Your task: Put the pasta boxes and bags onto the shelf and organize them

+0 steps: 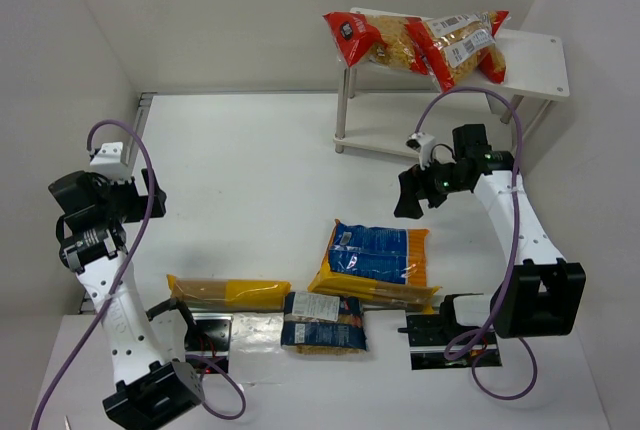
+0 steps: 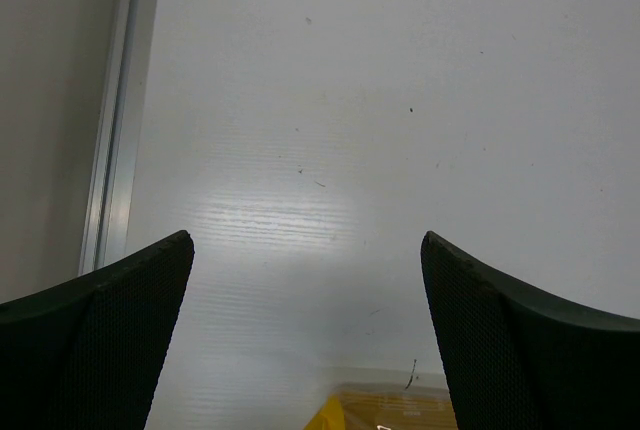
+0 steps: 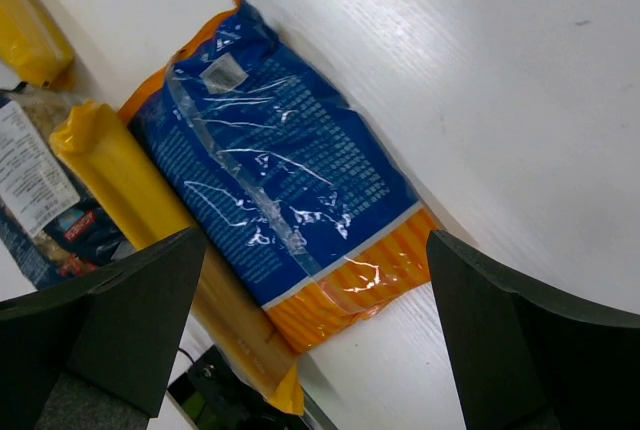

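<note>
Red-ended bags (image 1: 385, 40), 2 on shelf (image 1: 540, 65), spaghetti packs (image 1: 228, 292), seemingly 2

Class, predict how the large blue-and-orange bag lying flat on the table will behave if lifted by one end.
The blue-and-orange bag has glossy, wrinkled film, so it will probably feel slippery. It lies flat but is soft and crumpled, so it likely droops rather than staying stiff. Being wide and flat, it should not roll.
</note>
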Available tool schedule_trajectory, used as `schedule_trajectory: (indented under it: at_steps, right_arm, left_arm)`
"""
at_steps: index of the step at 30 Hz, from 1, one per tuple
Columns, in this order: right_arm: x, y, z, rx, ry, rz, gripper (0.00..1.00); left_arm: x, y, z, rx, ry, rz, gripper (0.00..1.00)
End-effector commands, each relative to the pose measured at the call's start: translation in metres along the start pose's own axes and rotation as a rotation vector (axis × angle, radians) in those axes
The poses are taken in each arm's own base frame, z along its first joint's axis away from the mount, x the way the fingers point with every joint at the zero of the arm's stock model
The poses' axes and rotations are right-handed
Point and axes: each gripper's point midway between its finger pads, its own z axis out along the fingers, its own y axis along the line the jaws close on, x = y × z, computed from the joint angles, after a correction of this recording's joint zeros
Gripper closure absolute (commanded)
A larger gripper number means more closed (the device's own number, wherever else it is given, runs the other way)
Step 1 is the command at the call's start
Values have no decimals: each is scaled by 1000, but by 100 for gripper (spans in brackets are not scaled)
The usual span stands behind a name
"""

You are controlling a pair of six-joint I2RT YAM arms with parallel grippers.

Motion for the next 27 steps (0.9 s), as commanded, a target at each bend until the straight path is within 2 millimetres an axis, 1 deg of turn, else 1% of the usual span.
schedule_trajectory:
  at_steps: [1, 2, 4, 5, 6, 7, 8, 9, 11, 12, 13, 14, 15, 17, 18, 22, 25, 26, 27]
  right_arm:
    - [-1, 31, 2, -135, 49, -137, 0]
    - [-3, 47, 10, -190, 84, -205, 0]
    - [1, 62, 15, -225, 127, -238, 0]
    - [-1, 66, 17, -233, 144, -268, 0]
    - [5, 74, 26, -240, 201, -314, 0]
    - [7, 79, 29, -235, 239, -340, 0]
    - [15, 85, 34, -230, 296, -364, 0]
    - [27, 94, 44, -207, 388, -443, 0]
    - [36, 104, 52, -198, 451, -492, 0]
    - [40, 112, 56, -214, 477, -523, 0]
    - [43, 115, 59, -225, 490, -532, 0]
    - [50, 118, 58, -242, 527, -539, 0]
    - [60, 125, 62, -284, 572, -549, 0]
    - [73, 137, 56, -359, 638, -560, 0]
    - [78, 143, 56, -388, 656, -556, 0]
    - [90, 171, 58, -433, 691, -658, 0]
    - [96, 176, 65, -451, 722, -653, 5]
    - [102, 179, 68, -477, 746, -655, 9]
    - [104, 180, 70, -488, 756, -644, 11]
  left_arm:
    - [-8, 0, -2, 5, -41, 33, 0]
    - [-8, 0, -2, 5, -41, 33, 0]
    - [-9, 0, -4, 4, -49, 37, 0]
    - [-9, 0, -4, 3, -49, 37, 0]
    - [-9, 0, -4, 3, -49, 37, 0]
    - [-9, 0, -4, 3, -49, 37, 0]
    - [-9, 0, -4, 3, -49, 37, 0]
    - [-9, 0, -4, 3, -49, 37, 0]
    - [-9, 0, -4, 3, -49, 37, 0]
    - [-9, 2, -4, -5, -49, 33, 0]
    - [-10, 0, -4, 4, -51, 33, 0]
    - [-9, 2, -5, -4, -52, 29, 0]
    - [-9, 2, -5, -4, -52, 28, 0]
    - [-9, 6, -5, -13, -52, 33, 0]
    - [-9, 6, -5, -13, -52, 33, 0]
    - [-10, 7, -8, -23, -60, 32, 0]
    - [-10, 7, -8, -24, -60, 32, 0]
    - [-10, 8, -8, -23, -62, 28, 0]
    - [-10, 8, -8, -23, -62, 28, 0]
